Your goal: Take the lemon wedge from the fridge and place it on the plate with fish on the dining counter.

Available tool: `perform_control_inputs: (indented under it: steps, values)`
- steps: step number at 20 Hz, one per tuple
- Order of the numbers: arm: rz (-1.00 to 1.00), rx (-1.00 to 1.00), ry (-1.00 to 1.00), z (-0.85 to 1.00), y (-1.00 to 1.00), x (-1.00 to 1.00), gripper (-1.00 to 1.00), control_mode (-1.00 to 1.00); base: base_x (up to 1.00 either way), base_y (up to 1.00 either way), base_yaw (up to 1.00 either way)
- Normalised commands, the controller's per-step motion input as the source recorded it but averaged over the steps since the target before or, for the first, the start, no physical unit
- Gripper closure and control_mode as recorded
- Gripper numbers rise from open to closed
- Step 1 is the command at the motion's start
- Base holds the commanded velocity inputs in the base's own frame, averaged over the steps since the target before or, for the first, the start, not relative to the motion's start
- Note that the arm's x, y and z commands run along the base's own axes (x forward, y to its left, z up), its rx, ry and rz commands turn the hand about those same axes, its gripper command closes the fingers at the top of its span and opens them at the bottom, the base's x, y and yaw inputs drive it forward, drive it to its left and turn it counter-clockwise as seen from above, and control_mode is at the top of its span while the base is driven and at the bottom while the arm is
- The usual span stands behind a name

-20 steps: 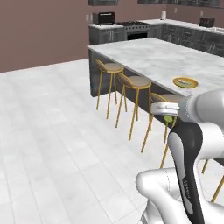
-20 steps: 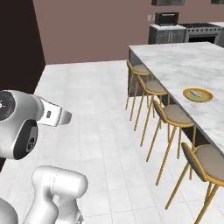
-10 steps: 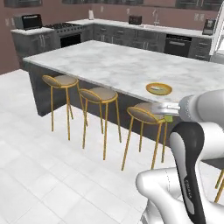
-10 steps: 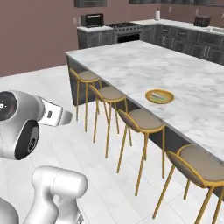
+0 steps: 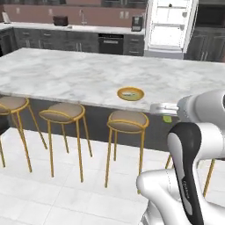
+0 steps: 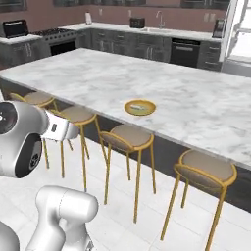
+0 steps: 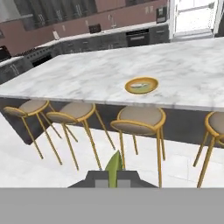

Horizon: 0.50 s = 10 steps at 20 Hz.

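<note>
My gripper (image 7: 113,178) is shut on the lemon wedge (image 7: 113,167), a small yellow-green sliver standing up between the two dark fingertips. From the left base camera the wedge (image 5: 167,118) hangs under the hand (image 5: 163,107), in front of the dining counter's (image 5: 79,74) near edge. The plate with fish (image 5: 121,95) sits on the marbled top close to that edge, ahead and left of the hand. Its orange rim (image 7: 130,89) rings a pale fish piece (image 7: 140,85). The same plate (image 6: 128,109) lies on the counter (image 6: 196,98) in the right base view. The fridge is in view.
Several gold-legged stools (image 5: 127,121) (image 6: 126,136) (image 7: 141,119) line the counter's near side above white floor tiles (image 5: 52,193). Dark cabinets with an oven (image 5: 110,44) run along the back wall, and a bright fridge (image 5: 170,24) stands behind.
The whole picture has swung: the base turned, so the counter now lies square ahead and the plate sits near the middle. The gripper stays shut on the wedge.
</note>
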Motion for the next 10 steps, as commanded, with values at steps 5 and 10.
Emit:
perform_control_inputs:
  steps: [5, 10]
  values:
    - [0.00, 0.00, 0.00, 0.00, 0.00, 0.00, 1.00, 1.00, 0.00, 0.16, -0.70]
    - [0.00, 0.00, 0.00, 0.00, 0.00, 0.00, 1.00, 1.00, 0.57, 0.35, -0.45]
